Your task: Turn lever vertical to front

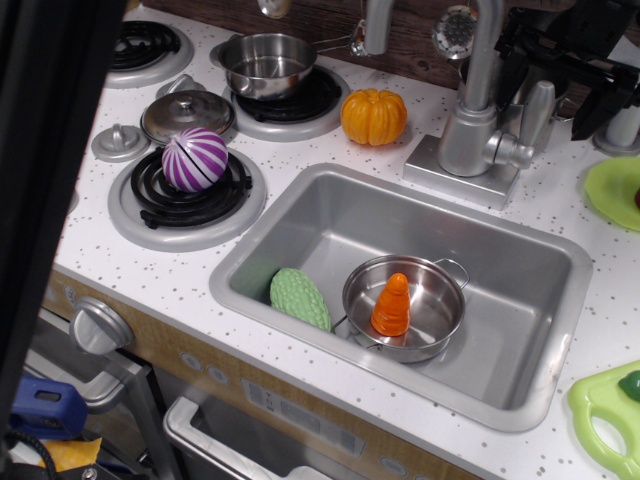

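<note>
The lever (537, 112) is a flat silver paddle standing nearly upright on the right side of the silver faucet body (468, 138), joined to it by a short round pin (512, 151). The tall faucet spout (482, 40) rises behind it. My black gripper (562, 80) hangs at the top right, just above and behind the lever's upper end. One dark finger (592, 108) reaches down to the right of the lever. Whether the fingers touch the lever and how far apart they stand does not show.
The sink (330, 205) holds a steel pot (440, 330) with an orange carrot (391, 305) and a green sponge-like piece (299, 297). An orange pumpkin (374, 116) stands left of the faucet. Green plates (612, 190) lie at the right. The stove carries a purple striped ball (195, 158) and a pot (266, 64).
</note>
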{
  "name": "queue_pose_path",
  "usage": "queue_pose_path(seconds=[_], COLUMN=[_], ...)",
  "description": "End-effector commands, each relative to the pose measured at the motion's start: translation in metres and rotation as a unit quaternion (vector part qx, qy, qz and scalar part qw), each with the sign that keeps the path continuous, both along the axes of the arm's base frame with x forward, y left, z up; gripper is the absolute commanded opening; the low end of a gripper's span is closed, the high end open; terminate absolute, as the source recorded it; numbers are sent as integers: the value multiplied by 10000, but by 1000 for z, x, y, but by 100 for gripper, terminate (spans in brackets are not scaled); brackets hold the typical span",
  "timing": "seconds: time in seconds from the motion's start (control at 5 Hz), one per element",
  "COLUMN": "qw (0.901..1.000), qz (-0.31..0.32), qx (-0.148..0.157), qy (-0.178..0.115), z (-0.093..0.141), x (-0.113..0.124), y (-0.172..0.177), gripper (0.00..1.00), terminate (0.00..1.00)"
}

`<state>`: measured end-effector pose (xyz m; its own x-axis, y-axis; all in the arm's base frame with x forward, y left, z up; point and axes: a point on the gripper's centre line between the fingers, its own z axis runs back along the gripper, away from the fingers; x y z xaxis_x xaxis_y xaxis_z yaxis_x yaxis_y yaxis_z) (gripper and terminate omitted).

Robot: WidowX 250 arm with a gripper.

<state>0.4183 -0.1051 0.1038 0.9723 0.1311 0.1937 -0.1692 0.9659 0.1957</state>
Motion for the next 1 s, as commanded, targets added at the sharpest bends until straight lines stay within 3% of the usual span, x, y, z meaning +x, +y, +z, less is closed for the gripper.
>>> queue_pose_path(seconds=[0.0, 0.4, 0.8], qw=[10000, 9984, 9945], qz=[0, -332, -575], qx=[0, 233, 224], qy=[0, -393, -843], z=[0, 12, 13], x=[0, 19, 34], y=[0, -1, 2], gripper=[100, 100, 100], terminate=[0, 0, 0])
